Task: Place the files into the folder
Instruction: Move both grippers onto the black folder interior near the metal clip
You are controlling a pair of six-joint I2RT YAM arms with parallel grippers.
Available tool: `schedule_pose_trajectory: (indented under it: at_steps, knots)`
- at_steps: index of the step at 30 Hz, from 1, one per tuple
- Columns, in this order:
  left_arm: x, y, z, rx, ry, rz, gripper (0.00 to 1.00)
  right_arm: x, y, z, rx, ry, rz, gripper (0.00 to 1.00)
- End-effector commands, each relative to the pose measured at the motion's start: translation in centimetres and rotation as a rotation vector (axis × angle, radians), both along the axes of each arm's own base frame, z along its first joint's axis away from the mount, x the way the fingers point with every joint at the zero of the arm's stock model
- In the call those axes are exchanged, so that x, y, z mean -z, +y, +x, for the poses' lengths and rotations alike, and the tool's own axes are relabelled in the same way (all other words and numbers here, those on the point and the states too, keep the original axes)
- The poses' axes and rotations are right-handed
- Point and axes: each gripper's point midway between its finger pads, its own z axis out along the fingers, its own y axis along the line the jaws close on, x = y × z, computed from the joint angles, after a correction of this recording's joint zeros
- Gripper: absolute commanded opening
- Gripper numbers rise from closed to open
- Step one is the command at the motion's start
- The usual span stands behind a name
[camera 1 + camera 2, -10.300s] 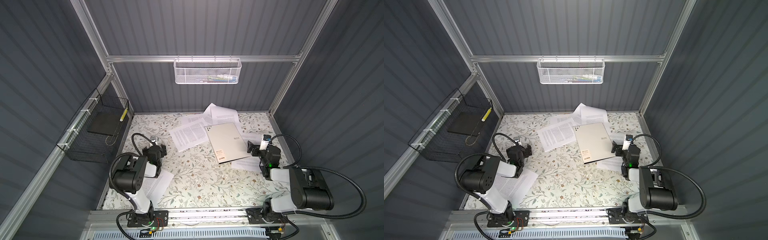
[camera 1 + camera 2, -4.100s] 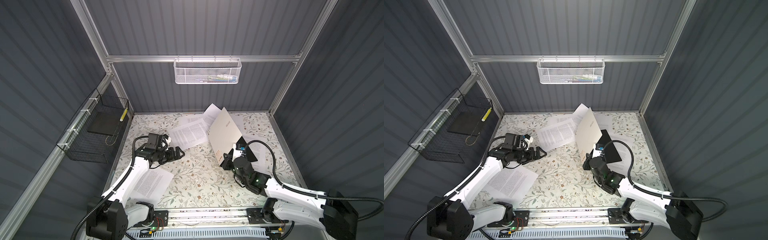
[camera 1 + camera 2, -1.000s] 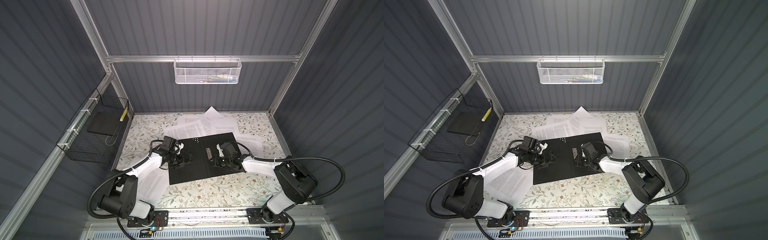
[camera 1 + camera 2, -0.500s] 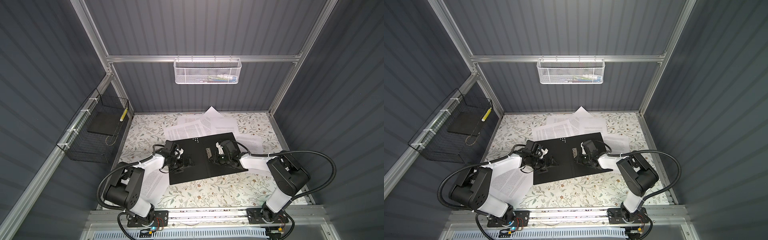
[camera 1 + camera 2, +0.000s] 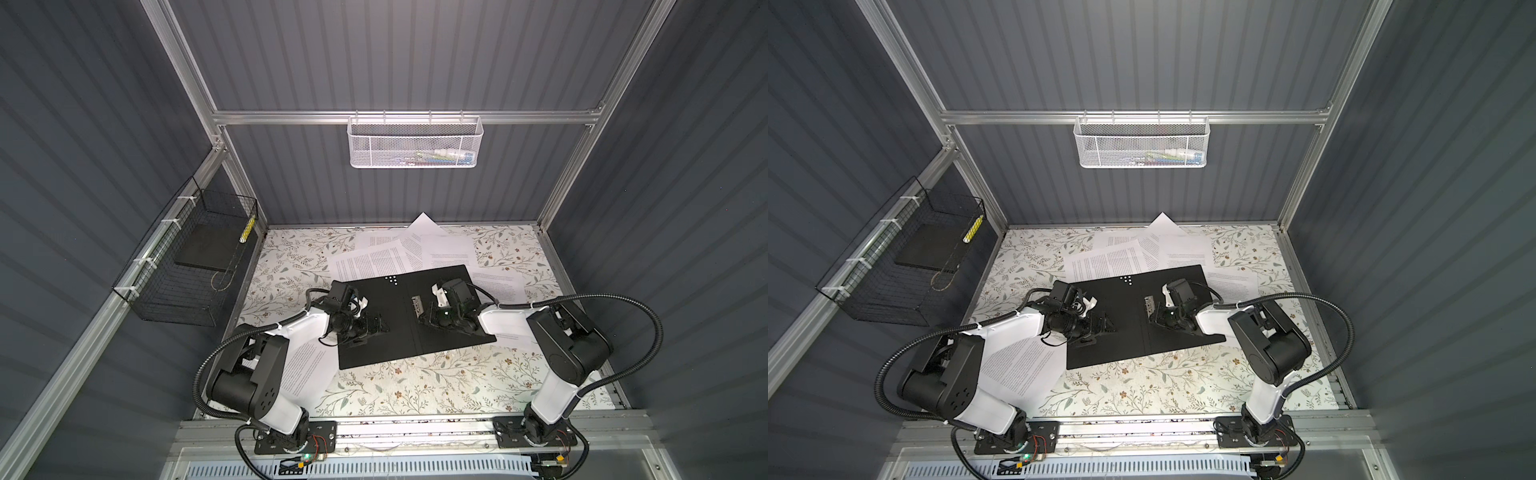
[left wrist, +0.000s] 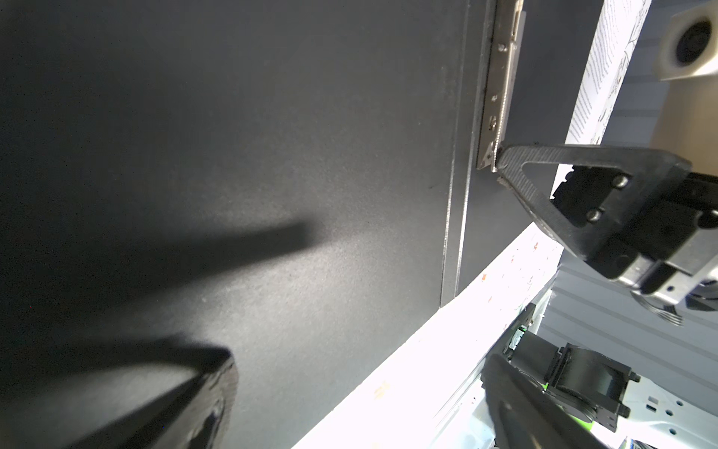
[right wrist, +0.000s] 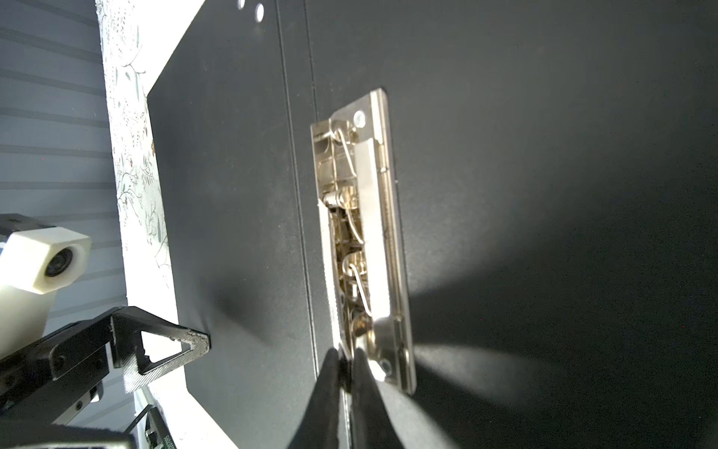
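Hiding files (image 5: pixel 374 262) partly, folder (image 5: pixel 399 332), right pincer (image 7: pixel 345 361) pinched

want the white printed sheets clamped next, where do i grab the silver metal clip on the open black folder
Pinch the raised lip at the near end of the silver metal clip, coming low from the robot's side along the spine; the rest sits low against the open black folder.
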Motion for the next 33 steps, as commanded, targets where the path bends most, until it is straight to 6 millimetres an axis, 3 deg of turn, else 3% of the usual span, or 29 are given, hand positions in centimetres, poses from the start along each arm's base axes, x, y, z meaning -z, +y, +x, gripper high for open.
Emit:
schedule_pose_trajectory:
  at_steps: [1,11,24,33]
  knots:
    - [4.2,2.8,-2.7,-0.011,0.127,0.164,1.0,-0.2,0.7,0.6,-0.011,-0.004,0.032,0.09]
    - [4.6,2.9,-2.6,-0.009,0.132,0.178,1.0,0.1,0.7,0.1,-0.01,0.005,0.052,0.11]
    - [4.9,3.3,-2.7,-0.012,0.134,0.199,1.0,0.0,0.7,-0.1,-0.007,0.005,0.065,0.06]
    - [5.3,4.2,-2.8,-0.024,0.14,0.256,1.0,2.0,-0.4,-0.9,-0.017,0.004,0.01,0.0]
